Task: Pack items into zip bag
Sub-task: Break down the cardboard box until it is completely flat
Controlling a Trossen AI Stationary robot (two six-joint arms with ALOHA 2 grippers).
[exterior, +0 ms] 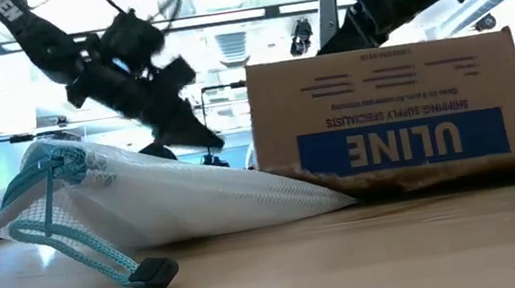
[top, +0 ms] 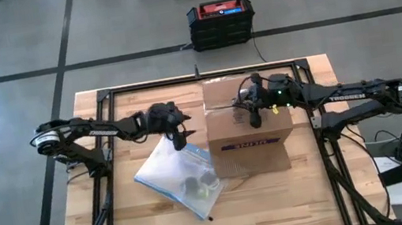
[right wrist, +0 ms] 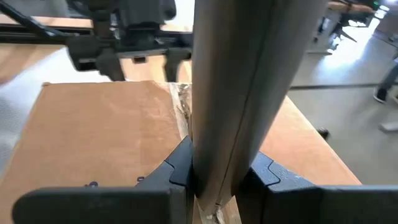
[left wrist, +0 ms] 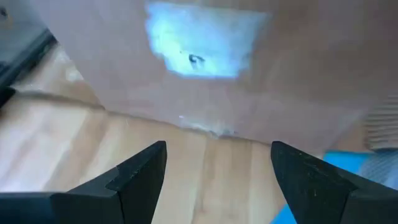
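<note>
1. Nearest the front edge lies the bag (top: 176, 177), flat on the tabletop (top: 277, 197) at about 7 o'clock from the table's middle. Its blue zip edge points toward 5 o'clock. In the low view a teal cord with a dark toggle (exterior: 154, 274) trails from it.
2. The bag looks light, limp and slippery. I'd judge it will slide or crumple if pushed, so it wants a pinch at a corner or along the stiffer zip strip, with something steadying the other side.
3. Inside it sit dark roundish items (top: 198, 184), grouped near the zip end. I cannot count them, and I can pick out no pale ones.
4. The left gripper (top: 179, 139) hangs just above the bag's far corner, at about 12 o'clock from the bag. Its fingers are spread wide with nothing between them, and bare wood, the box wall and a blue strip, likely the bag's edge, show past them.
5. Just beside the bag, at its 3 o'clock, stands the box (top: 247, 125), printed ULINE. Its top looks closed, so I cannot tell what it holds.
6. The right gripper (top: 255, 114) is over the box top. It pinches a thin, stiff, upright grey metal tool at the box's seam. What that tool is, I cannot tell for sure.
</note>
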